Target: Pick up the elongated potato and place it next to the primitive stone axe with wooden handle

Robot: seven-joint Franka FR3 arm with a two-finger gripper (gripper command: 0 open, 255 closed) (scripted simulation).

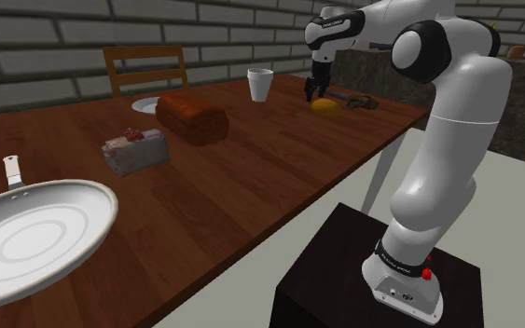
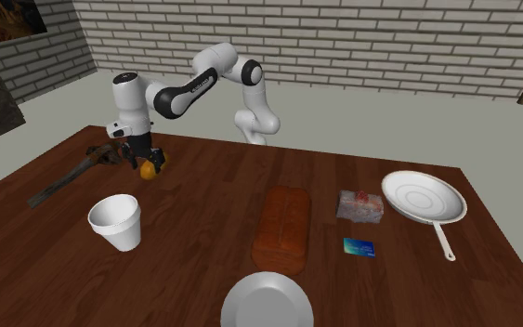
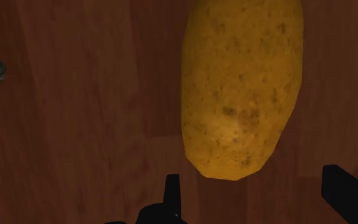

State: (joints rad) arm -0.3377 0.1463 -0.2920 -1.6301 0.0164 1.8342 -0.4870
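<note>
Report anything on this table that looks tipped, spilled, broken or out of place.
Nothing stands out. The white cup stands upright, the pan and plate lie flat, and the potato lies whole on the table beside the stone axe, below the open hand.

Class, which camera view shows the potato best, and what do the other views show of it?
The wrist view: the potato is close up, its speckled yellow-brown skin plain, one end near the open jaws. The shoulder view shows a small yellow lump by the jaws; in the second exterior view the jaws partly hide it.
</note>
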